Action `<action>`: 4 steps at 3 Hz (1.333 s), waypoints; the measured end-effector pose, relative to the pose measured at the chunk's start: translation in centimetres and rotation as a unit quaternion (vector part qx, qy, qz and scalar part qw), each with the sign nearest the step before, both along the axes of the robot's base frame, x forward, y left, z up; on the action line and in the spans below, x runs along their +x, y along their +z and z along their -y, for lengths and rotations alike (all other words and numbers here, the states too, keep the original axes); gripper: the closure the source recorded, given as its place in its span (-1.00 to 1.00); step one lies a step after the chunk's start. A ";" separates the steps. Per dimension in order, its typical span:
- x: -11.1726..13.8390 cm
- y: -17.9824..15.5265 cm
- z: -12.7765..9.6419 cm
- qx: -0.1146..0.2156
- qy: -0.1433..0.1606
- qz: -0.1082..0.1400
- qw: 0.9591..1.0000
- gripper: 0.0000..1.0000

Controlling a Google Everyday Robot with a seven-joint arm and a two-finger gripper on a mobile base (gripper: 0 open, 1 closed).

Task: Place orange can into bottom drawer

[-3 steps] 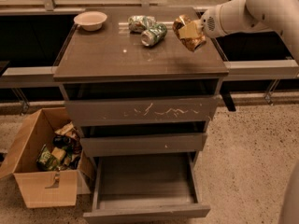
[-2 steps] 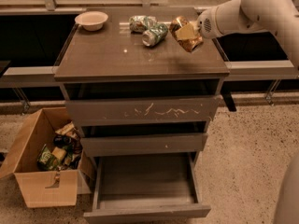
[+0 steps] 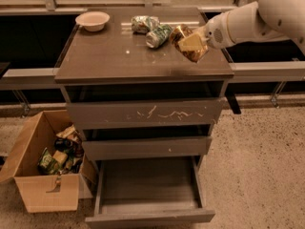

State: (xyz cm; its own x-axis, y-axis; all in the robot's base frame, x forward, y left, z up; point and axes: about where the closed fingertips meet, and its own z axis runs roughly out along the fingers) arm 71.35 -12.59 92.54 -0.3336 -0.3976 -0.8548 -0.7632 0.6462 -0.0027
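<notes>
The orange can point(image 3: 190, 44), orange-gold and brown with pale patches, is held tilted in my gripper point(image 3: 196, 43) just above the right side of the cabinet top point(image 3: 119, 56). The white arm reaches in from the upper right. The gripper is shut on the can. The bottom drawer point(image 3: 147, 190), the lowest and deepest of three, is pulled open and empty, with its plain front point(image 3: 150, 217) toward the camera, well below and left of the gripper.
Two crushed green-and-silver cans point(image 3: 152, 30) lie at the back of the top, just left of the gripper. A pale bowl point(image 3: 92, 20) stands at the back left. An open cardboard box point(image 3: 45, 171) of packets stands on the floor left of the cabinet.
The gripper with the orange can has moved toward the front of the cabinet top. The drawers and the other cans have not moved.
</notes>
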 end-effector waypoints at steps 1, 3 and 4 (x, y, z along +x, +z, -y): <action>-6.4 -1.3 -1.2 -0.027 0.066 0.022 0.997 1.00; -12.5 -8.7 -3.4 -0.039 0.104 -0.024 0.994 1.00; -12.5 -8.7 -3.4 -0.039 0.104 -0.024 0.994 1.00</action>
